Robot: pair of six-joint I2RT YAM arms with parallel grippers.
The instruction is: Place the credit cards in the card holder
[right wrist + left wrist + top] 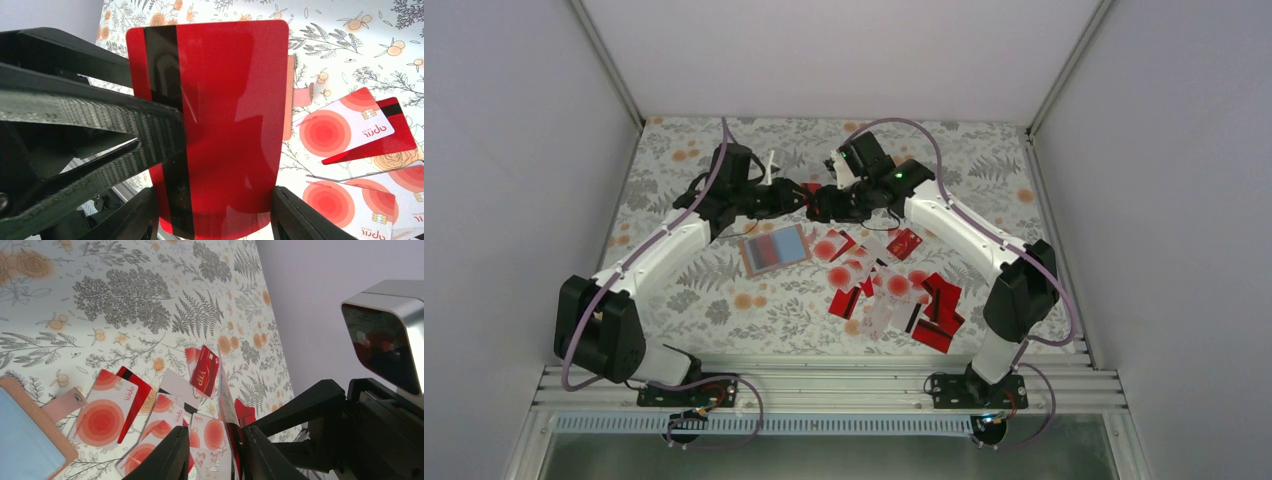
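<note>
Handover step: right pincer (pixel 220 210) clamped red card (pixel 225 125) edgewise; left pincer (pixel 215 452) straddled it, jaws apart. Next move appeared to require left closure, then right release.

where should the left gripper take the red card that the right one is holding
Pinch its flat faces at the black-stripe long edge, coming in from that side. The red card is clamped by its two long edges, near one end, between the right gripper's fingers, so both faces and the far end are free. The left gripper straddles that edge, jaws not yet shut.
</note>
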